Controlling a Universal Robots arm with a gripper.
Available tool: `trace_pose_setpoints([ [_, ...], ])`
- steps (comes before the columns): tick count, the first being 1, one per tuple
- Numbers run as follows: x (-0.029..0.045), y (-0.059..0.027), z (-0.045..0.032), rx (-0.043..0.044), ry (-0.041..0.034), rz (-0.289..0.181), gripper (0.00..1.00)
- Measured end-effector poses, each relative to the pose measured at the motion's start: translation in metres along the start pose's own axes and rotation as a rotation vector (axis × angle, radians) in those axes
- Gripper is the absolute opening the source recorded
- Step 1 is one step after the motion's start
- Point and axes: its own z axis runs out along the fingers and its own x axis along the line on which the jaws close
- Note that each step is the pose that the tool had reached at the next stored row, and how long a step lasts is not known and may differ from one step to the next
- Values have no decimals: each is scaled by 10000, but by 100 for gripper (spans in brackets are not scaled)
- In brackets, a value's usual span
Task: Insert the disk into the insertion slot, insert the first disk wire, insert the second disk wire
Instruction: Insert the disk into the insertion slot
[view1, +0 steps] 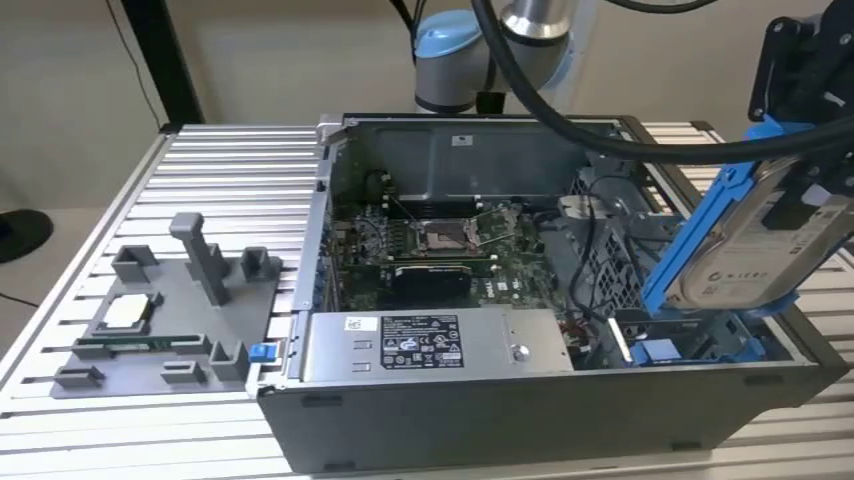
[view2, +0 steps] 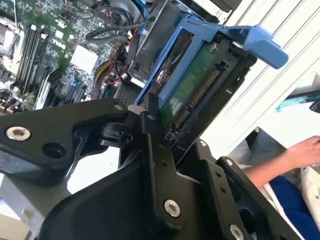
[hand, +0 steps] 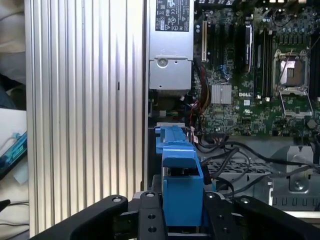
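Narrow drop into the corner bay

The case stands open-topped, with free air above the insertion slot (view1: 694, 345) at its corner on the exterior view's right. There the disk (view1: 747, 240) hangs tilted, clamped in the gripper (view2: 177, 132). Around the slot stand the case wall (view1: 534, 410), the perforated cage (view1: 607, 265) and the power-supply box (view1: 427, 345). Black cables (hand: 230, 150) loop just beside the slot in the first wrist view.
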Motion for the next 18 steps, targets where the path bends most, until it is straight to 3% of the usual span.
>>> trace_pose_setpoints([
  [9, -24, -10, 165, 6, 1, -125, 0],
  [14, -27, -63, 241, 7, -6, -174, 0],
  [15, -27, -64, 251, 6, -42, -175, 0],
  [18, -27, -65, 274, 5, -300, -187, 0],
])
